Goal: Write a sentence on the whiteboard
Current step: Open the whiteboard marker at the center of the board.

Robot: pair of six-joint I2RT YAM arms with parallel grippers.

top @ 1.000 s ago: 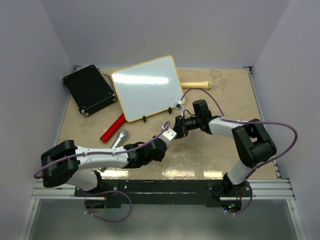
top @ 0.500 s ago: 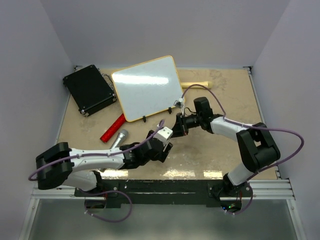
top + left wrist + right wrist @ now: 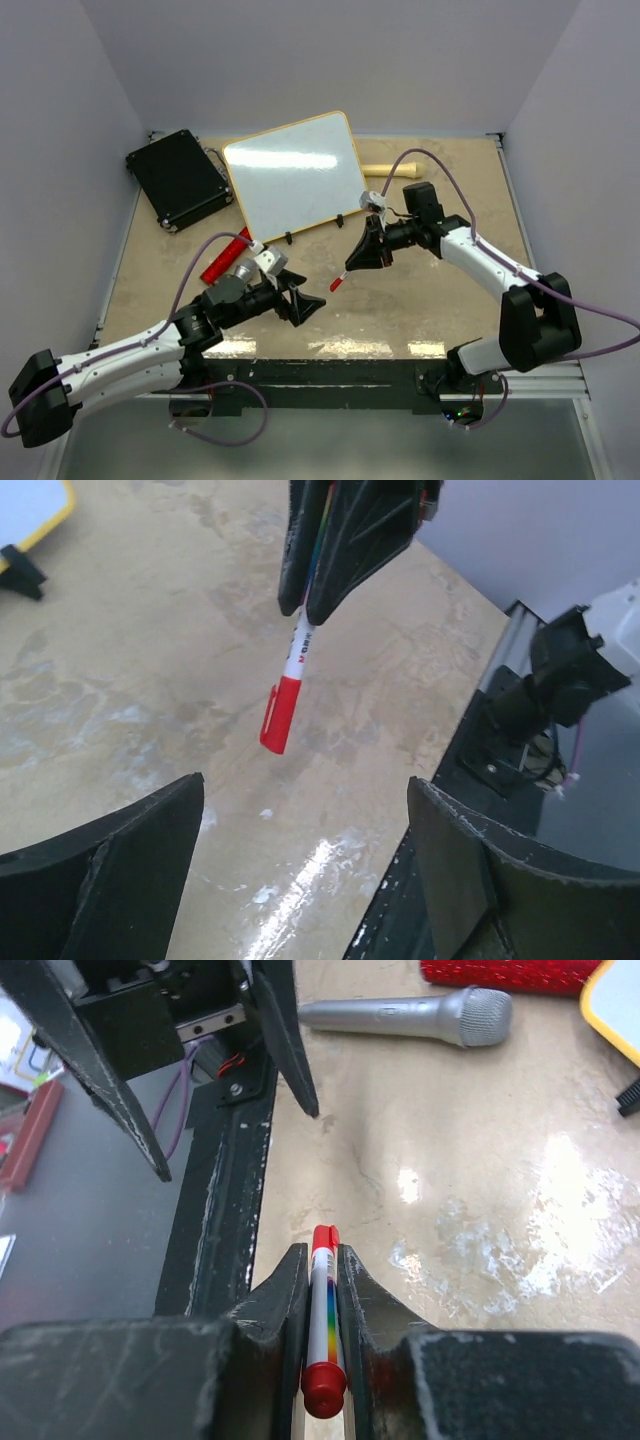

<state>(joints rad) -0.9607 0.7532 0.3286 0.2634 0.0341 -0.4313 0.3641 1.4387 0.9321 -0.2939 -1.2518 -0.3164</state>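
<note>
The board point(image 3: 293, 176) sits at the far middle of the desk point(image 3: 430, 300), just right of a black case point(image 3: 178, 178), with small black feet along its near edge; whether it lies flat or is propped up I cannot tell. Its face is blank, so no sentence is on it yet.

The right gripper point(image 3: 355, 262) is clamped tight on the marker point(image 3: 297, 656), holding it in the air near the board's near-right corner; the fingers pinch the white barrel toward its back end. The red cap point(image 3: 277, 708) is on and points down and to the near left. The left gripper point(image 3: 308, 305) is spread wide and holds nothing; it sits just near-left of the cap, with the cap in line with the gap between its 2 fingers.

The marker looks light and stiff, and its smooth plastic barrel could slip or swivel in a 2-finger pinch; a hold nearer the writing end would probably steady the strokes. The cap is the place for the left gripper to take hold, squarely across the red part and clear of the clip; the pull should run straight along the barrel.

The board looks stiff, light and glossy; it probably slides or rocks on its feet under a hard push, so light pressure seems wise. Its frame edge is the likely spot for bracing it, never the writing face.
</note>
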